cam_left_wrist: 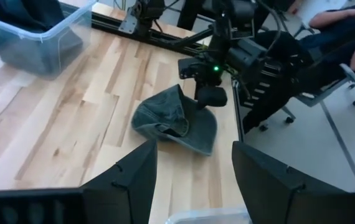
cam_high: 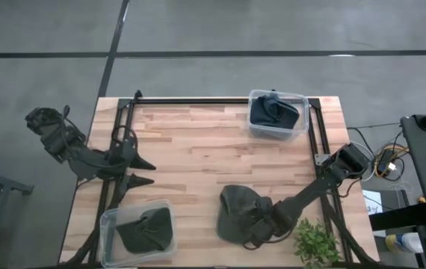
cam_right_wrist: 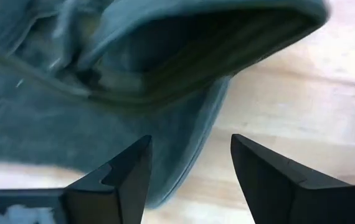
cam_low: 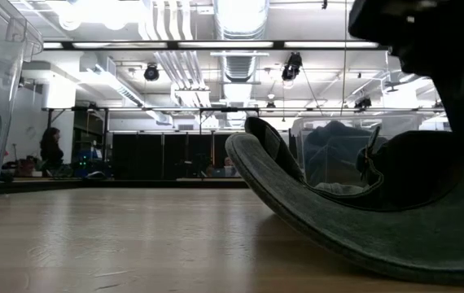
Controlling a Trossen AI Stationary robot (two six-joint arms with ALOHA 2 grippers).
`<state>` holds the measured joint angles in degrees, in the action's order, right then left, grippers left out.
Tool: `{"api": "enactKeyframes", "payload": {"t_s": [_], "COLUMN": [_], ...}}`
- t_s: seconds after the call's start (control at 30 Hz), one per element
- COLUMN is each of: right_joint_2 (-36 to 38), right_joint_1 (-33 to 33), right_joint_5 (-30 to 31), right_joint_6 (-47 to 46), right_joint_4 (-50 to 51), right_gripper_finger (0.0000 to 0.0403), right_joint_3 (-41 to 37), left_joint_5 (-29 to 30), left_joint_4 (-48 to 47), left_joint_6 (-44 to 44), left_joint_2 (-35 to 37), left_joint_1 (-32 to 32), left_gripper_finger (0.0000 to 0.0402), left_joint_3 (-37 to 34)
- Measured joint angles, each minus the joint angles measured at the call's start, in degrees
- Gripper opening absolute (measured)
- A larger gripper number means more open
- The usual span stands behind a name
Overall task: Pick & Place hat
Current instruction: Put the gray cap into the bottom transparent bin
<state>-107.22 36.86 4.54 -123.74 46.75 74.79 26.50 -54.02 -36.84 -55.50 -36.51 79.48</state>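
Note:
A dark green floppy hat lies crumpled on the wooden table near its near edge, right of the middle; its brim curls up off the wood. My right gripper is open and low over the hat's right side. One finger is above the brim and the other above bare wood beside the brim's edge. The left wrist view shows the right gripper at the hat. My left gripper waits open at the table's left side, touching nothing. My right gripper comes at the hat's brim edge slanting down from the table's right side, its fingers open astride that edge. I cannot tell whether either finger touches the cloth. The hat lies on the table.
A clear bin holding a dark hat stands at the near left corner. A second clear bin with dark cloth is at the far right. A small green plant sits by the near right corner. Bare wood lies mid-table.

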Motion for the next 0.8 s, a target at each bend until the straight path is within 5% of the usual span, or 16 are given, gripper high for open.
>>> {"api": "enactKeyframes", "payload": {"t_s": [0.5,0.8], "right_joint_2": [0.00,0.42], "right_joint_1": [-3.36,-3.60], "right_joint_5": [2.79,3.14], "right_joint_6": [1.08,-0.38], "right_joint_4": [-15.22,-18.68], "right_gripper_finger": [0.0193,0.0059], "right_joint_3": [-9.94,-12.62], "left_joint_5": [0.00,-0.07], "left_joint_4": [0.00,-0.02], "left_joint_6": [2.36,2.38], "left_joint_2": [0.57,0.57], "left_joint_1": [0.00,0.00], "left_gripper_finger": [0.0199,0.0199], "left_joint_3": [0.02,0.02]}}
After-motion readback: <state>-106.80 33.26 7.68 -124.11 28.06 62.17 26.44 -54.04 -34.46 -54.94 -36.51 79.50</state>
